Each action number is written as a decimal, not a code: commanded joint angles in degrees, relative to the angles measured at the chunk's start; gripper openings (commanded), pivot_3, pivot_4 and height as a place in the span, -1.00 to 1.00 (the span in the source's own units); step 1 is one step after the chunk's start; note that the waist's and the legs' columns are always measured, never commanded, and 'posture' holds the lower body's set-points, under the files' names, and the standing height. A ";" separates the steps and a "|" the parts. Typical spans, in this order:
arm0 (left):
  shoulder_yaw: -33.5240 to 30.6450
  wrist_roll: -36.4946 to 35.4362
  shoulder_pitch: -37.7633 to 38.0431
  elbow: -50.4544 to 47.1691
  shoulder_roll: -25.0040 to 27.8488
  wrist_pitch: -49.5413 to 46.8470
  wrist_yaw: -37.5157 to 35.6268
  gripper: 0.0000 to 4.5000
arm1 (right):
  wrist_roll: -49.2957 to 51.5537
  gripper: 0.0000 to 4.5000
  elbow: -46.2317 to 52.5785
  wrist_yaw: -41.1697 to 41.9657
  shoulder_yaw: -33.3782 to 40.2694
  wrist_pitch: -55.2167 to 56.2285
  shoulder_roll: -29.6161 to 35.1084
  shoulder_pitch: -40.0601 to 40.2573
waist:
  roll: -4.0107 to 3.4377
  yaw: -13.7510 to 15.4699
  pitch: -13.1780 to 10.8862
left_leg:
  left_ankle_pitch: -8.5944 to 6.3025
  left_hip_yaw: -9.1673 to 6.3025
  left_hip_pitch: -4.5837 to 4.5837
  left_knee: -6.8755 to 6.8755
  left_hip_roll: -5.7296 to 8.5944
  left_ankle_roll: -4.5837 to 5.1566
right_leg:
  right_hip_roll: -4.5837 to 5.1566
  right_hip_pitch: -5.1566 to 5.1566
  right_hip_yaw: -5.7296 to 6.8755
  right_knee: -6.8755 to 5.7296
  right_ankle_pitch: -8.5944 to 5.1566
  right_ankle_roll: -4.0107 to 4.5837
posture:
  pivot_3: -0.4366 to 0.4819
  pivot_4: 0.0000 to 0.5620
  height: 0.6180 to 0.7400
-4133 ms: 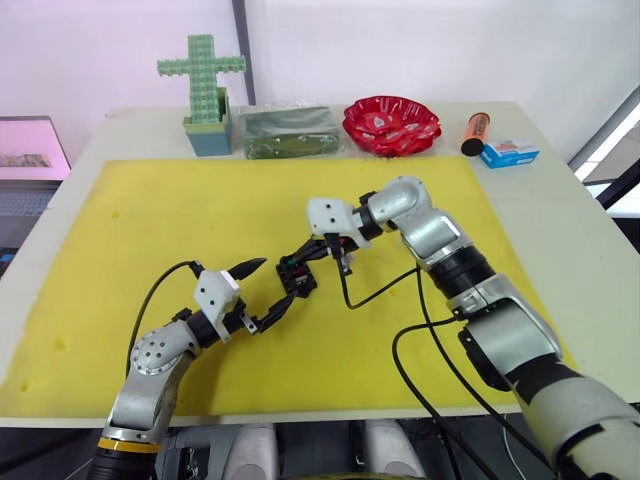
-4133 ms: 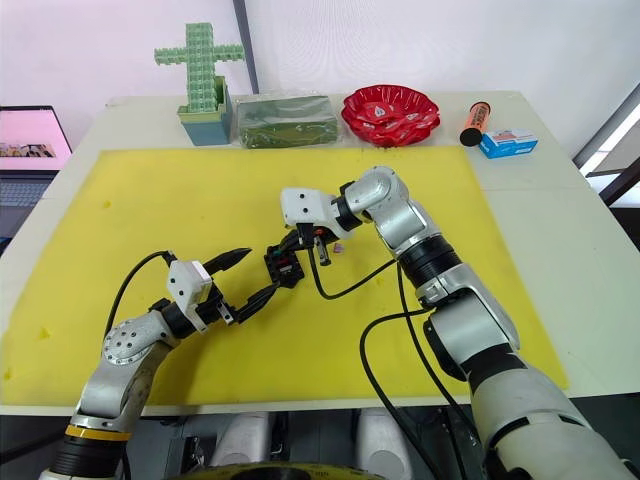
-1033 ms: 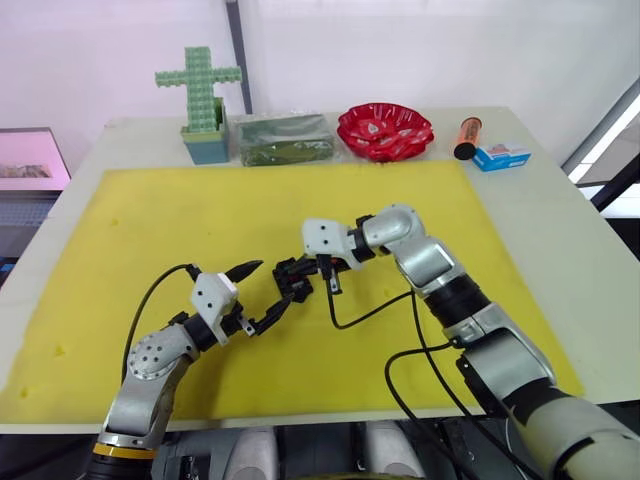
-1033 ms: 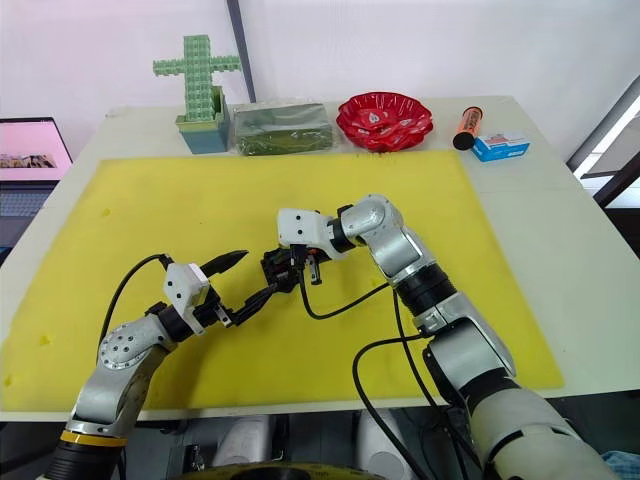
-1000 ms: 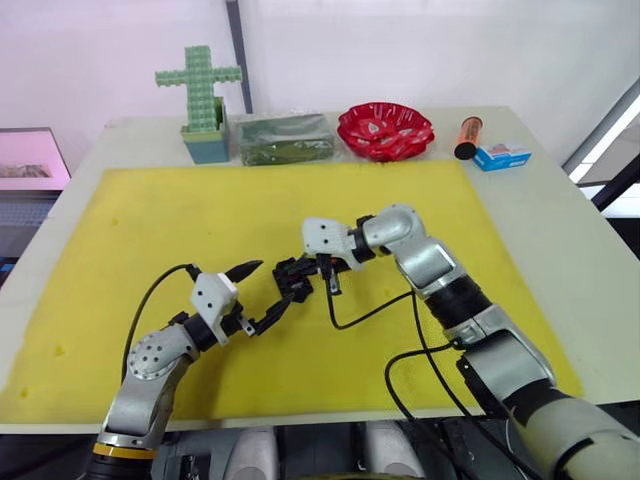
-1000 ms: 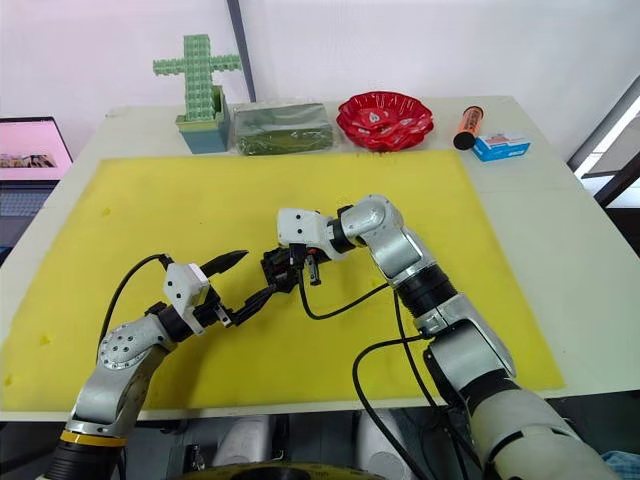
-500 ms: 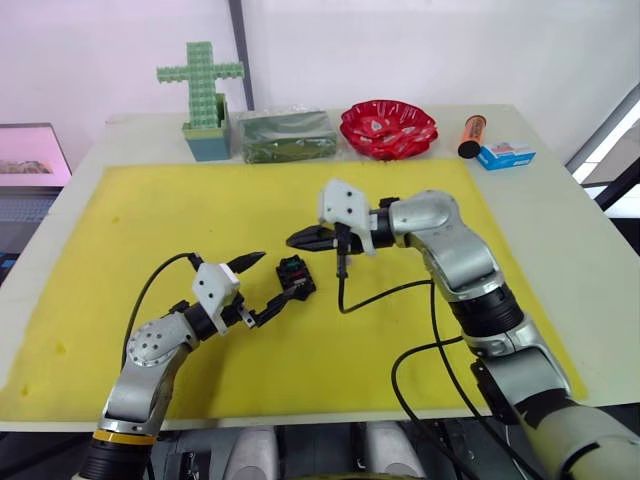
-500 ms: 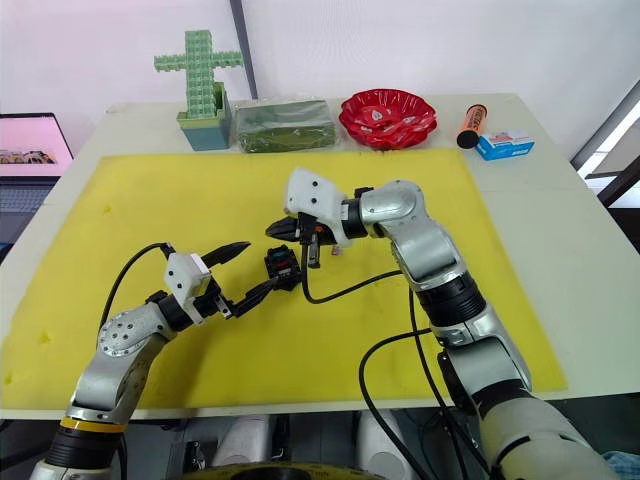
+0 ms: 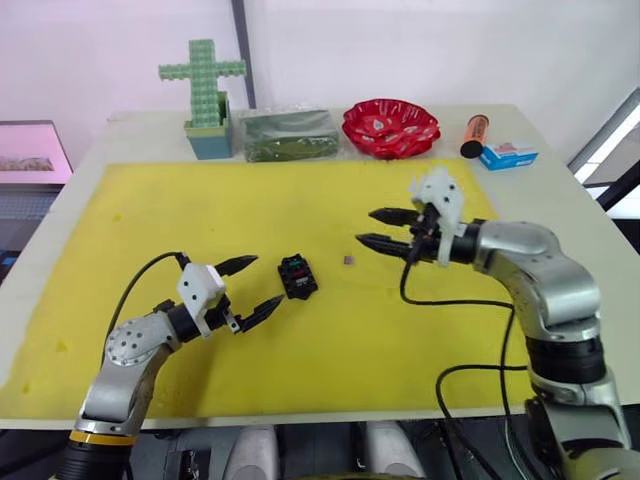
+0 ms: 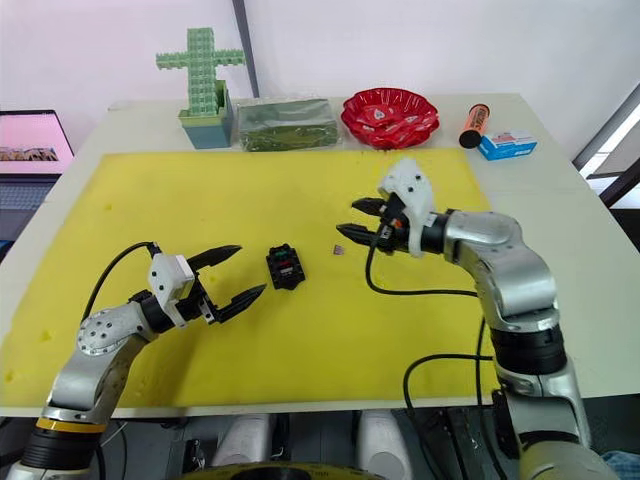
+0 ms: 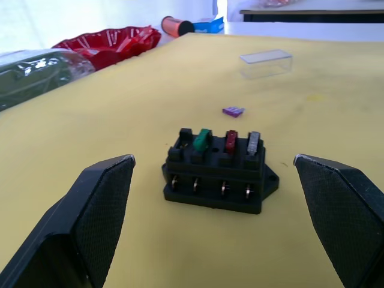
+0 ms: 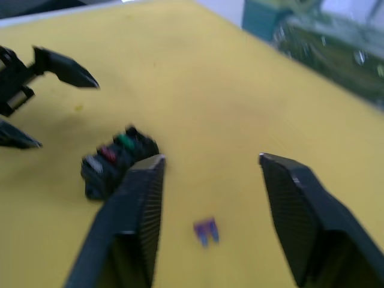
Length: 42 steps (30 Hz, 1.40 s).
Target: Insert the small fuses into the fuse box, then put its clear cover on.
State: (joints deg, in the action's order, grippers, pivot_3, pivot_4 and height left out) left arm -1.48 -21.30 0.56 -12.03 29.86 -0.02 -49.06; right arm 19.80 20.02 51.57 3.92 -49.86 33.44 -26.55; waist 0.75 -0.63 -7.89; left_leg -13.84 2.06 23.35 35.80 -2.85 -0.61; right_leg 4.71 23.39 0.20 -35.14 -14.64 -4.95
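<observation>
Lab, yellow mat, white table

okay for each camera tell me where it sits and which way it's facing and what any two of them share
Left and right eye views: on the head, looking down over the yellow mat; both arms show.
Left wrist view: low on the mat, facing the fuse box; own pincer fingers show.
Right wrist view: above the purple fuse, own fingers framing it.
Both wrist views share box and fuse.

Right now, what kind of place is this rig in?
Likely a robot test bench in a lab or office: a table with a yellow foam mat, staged props such as a green brick cross, and a laptop alongside.
</observation>
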 commanded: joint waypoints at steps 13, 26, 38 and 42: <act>-0.13 -2.12 -1.03 -3.58 1.49 -0.30 -3.37 1.00 | 19.28 0.98 -25.63 -12.14 22.33 -41.54 -12.81 -14.68 | -0.04 -0.10 -0.08 | 0.00 0.01 0.04 0.04 0.00 0.01 | -0.02 0.02 -0.01 0.00 0.01 0.00 | -0.05 -0.47 1.00; 0.26 -1.96 1.62 -5.69 1.35 -0.47 -2.41 1.00 | 17.99 0.98 -43.15 -11.84 14.22 -36.24 -13.71 -18.72 | -0.05 -0.27 -0.08 | 0.00 0.01 0.05 0.03 0.01 0.02 | -0.09 0.01 -0.02 -0.03 0.02 -0.04 | -0.05 -0.47 1.00; 0.24 -1.67 2.69 -6.73 1.36 -0.33 -1.39 1.00 | 16.49 0.98 -51.08 -10.78 9.07 -30.89 -14.12 -21.32 | -0.01 -0.50 -0.06 | 0.00 0.00 0.03 0.03 -0.02 0.02 | -0.15 0.00 -0.02 -0.05 0.03 -0.06 | -0.05 -0.47 1.00; 0.30 -1.68 3.01 -7.19 1.37 -0.54 -1.10 1.00 | 16.25 0.98 -51.22 -10.74 7.73 -30.70 -14.19 -20.76 | 0.00 -0.49 -0.05 | 0.00 0.00 0.02 0.03 -0.02 0.02 | -0.15 -0.01 -0.02 -0.05 0.03 -0.05 | -0.05 -0.47 1.00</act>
State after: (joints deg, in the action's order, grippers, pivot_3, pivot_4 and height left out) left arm -0.82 -23.00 3.79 -17.01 31.16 -0.85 -50.48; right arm 36.50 -30.71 41.20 12.71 -80.76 19.68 -47.41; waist 0.75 -1.12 -7.94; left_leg -13.84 2.06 23.36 35.83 -2.87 -0.59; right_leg 4.55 23.38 0.18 -35.19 -14.61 -5.00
